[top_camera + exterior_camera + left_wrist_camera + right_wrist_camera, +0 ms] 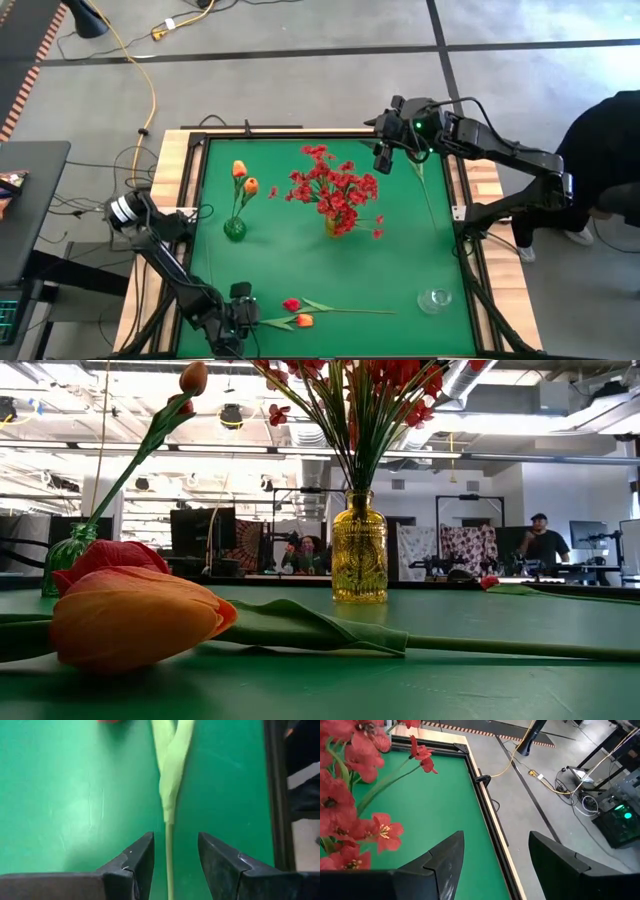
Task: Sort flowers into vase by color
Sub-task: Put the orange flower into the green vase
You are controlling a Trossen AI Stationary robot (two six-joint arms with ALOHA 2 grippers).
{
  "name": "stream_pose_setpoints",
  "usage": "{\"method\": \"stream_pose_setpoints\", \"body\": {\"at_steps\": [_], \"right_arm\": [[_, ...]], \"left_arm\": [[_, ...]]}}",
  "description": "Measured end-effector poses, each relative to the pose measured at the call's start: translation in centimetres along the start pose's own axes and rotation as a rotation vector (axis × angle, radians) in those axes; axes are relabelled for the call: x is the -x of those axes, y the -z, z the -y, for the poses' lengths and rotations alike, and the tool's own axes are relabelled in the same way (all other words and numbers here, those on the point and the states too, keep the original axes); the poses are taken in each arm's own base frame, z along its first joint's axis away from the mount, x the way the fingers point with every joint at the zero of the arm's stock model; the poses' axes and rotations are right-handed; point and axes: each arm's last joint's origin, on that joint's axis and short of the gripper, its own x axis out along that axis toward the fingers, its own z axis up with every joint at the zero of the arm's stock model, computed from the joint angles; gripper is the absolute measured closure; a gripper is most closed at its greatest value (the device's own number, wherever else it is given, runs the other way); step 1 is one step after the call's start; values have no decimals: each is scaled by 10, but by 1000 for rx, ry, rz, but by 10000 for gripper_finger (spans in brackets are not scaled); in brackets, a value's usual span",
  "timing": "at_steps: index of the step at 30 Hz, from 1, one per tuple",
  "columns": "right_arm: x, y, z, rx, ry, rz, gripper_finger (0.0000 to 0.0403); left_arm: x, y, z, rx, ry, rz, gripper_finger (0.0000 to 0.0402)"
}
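Two flowers lie on the green table near its front edge: an orange tulip (pixel 303 321) (pixel 130 615) and a red-pink bud (pixel 292 305) (pixel 100 555). My left gripper (pixel 243 310) (pixel 175 842) is low at the front left and open. Its fingers stand on either side of a thin green stem (pixel 169 855) that leads to a leaf (pixel 172 765), without touching it. Two orange tulips (pixel 244 178) stand in a green vase (pixel 235 228). Red blossoms (pixel 335 185) fill a yellow vase (pixel 359 550). My right gripper (pixel 384 158) (pixel 496 840) hangs open and high at the far right.
A clear glass vase (pixel 435 299) stands at the front right. A thin green stem (pixel 430 200) lies along the table's right side. A raised dark frame (pixel 468 240) borders the table. People show in the room beyond the table's far edge (pixel 540 540).
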Motion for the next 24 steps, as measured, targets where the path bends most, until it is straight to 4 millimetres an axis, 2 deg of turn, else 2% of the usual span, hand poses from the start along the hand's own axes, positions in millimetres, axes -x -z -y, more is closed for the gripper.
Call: {"method": "stream_pose_setpoints", "body": {"at_steps": [9, 18, 21, 24], "right_arm": [[-1, 2, 5, 31, 16, -7, 154], [-1, 3, 6, 29, 18, -15, 154], [-1, 3, 6, 30, 18, -15, 154], [-1, 3, 7, 27, 23, -18, 154]], "left_arm": [[-3, 4, -1, -41, -21, -17, 262], [-18, 10, -1, 1, -58, -29, 264], [-19, 10, -2, 6, -65, -27, 281], [-19, 10, -2, 4, -70, -30, 318]]}}
